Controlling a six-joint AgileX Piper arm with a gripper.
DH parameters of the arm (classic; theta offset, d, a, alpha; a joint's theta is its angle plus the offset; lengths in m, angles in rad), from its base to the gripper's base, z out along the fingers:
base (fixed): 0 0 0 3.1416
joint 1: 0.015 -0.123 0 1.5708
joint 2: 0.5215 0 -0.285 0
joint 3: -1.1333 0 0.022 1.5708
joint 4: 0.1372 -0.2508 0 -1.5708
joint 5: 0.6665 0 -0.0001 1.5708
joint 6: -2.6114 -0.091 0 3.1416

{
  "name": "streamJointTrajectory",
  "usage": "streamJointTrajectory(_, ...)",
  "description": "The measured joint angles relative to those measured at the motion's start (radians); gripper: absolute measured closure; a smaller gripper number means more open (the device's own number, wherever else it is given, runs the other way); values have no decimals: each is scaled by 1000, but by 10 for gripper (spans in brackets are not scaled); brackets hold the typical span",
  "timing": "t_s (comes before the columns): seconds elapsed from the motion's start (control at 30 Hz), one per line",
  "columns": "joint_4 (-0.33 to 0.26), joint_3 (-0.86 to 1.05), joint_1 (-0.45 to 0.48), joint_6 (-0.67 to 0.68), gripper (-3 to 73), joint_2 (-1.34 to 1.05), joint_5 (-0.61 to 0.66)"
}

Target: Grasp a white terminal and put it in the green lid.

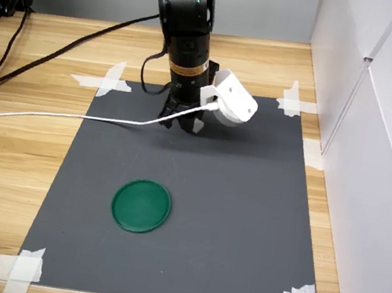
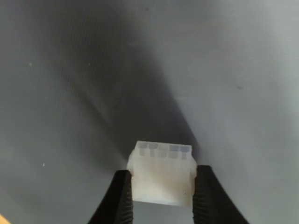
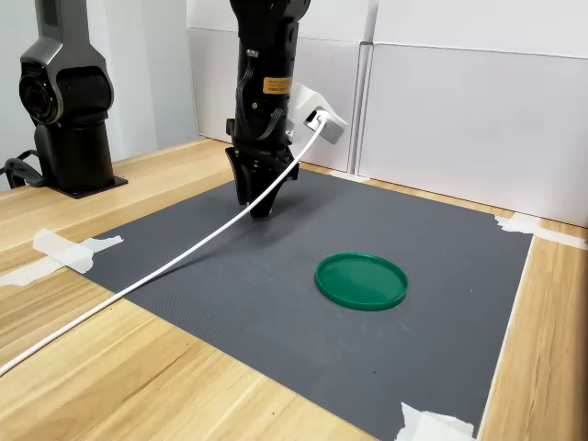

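Note:
In the wrist view a small white terminal (image 2: 161,173) with a row of sockets sits between my two black fingers (image 2: 122,196), which press on its sides. My gripper (image 2: 162,176) is shut on it, low over the dark grey mat. In both exterior views the gripper (image 1: 181,124) (image 3: 260,209) points straight down near the mat's far part, and the terminal is too small to make out there. The green lid (image 1: 141,205) (image 3: 361,280) lies flat and empty on the mat, well apart from the gripper, toward the front in the first exterior view.
The grey mat (image 1: 245,215) is taped to a wooden table. A white cable (image 1: 50,116) trails from the wrist across the mat's left in the first exterior view. White panels (image 1: 376,147) wall the right side. A second arm's base (image 3: 69,101) stands at the second exterior view's left.

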Motion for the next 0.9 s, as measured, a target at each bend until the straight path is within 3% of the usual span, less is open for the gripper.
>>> streamJointTrajectory(0.27, 7, -47, 13, 27, 399, -51, 42)
streamJointTrajectory(0.57, -49, -353, 121, 42, 399, -24, 101)
streamJointTrajectory(0.9, -50, -602, 239, 8, 399, 154, 180)
